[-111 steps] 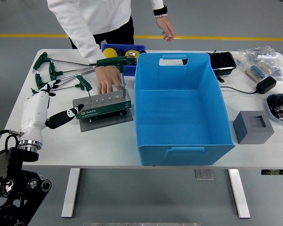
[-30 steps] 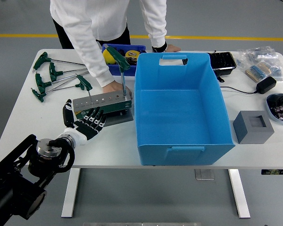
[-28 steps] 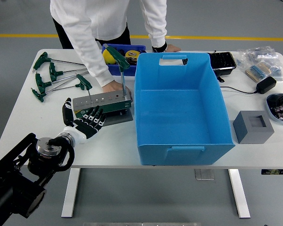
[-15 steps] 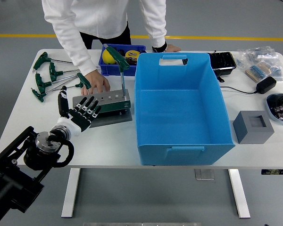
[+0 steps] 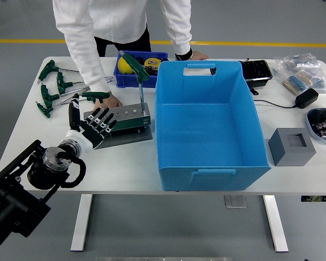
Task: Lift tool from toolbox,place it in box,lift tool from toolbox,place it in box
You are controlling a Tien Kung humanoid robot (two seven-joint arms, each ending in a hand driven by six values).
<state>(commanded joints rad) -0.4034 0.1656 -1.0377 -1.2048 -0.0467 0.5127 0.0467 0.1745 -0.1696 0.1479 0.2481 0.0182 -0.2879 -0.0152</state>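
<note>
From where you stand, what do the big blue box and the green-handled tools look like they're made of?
The big blue box looks like matte plastic: uniform colour, thin walls, moulded handle cut-outs. The green-handled tools seem to have glossy plastic or rubbery grips on slim, shiny metal shafts. The toolbox holding two upright tools looks like brushed grey metal on top, though that is uncertain.

Illumination bright, even and diffuse, apparently from overhead. Shadows soft and short: a faint one inside the blue box (image 5: 206,128) along its near wall, another beneath the white table (image 5: 168,163). No strong glare (table surface reads clean white, not blown out). Focus sharp throughout; no motion blur or obvious edge distortion.
</note>
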